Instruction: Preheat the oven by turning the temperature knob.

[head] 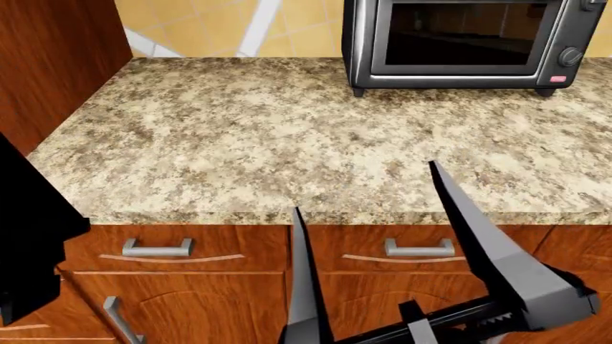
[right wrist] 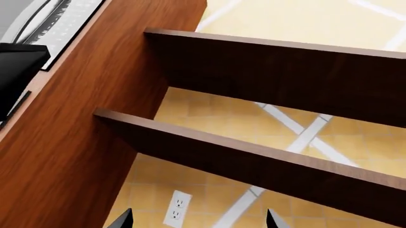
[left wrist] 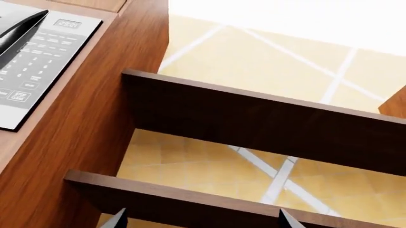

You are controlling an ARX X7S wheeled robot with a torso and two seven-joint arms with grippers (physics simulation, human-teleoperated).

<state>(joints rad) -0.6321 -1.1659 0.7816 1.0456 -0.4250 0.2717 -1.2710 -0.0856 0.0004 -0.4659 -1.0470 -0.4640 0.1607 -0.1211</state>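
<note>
Speckled granite countertop [head: 239, 143] bare; toaster oven [head: 469, 43] at back, yellow-tiled wall [head: 191, 25].

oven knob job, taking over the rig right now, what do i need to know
Left gripper: open, holding nothing, aimed at wall shelves beside a keypad panel.
Right gripper: open, holding nothing, aimed at the same shelves.
Oven and knob: not in any view. The head view shows only a counter with a toaster oven on it, which is the wrong appliance.
Done: nothing that shows.
Left: find the oven, bring a gripper to the knob, grip it and turn it.
</note>
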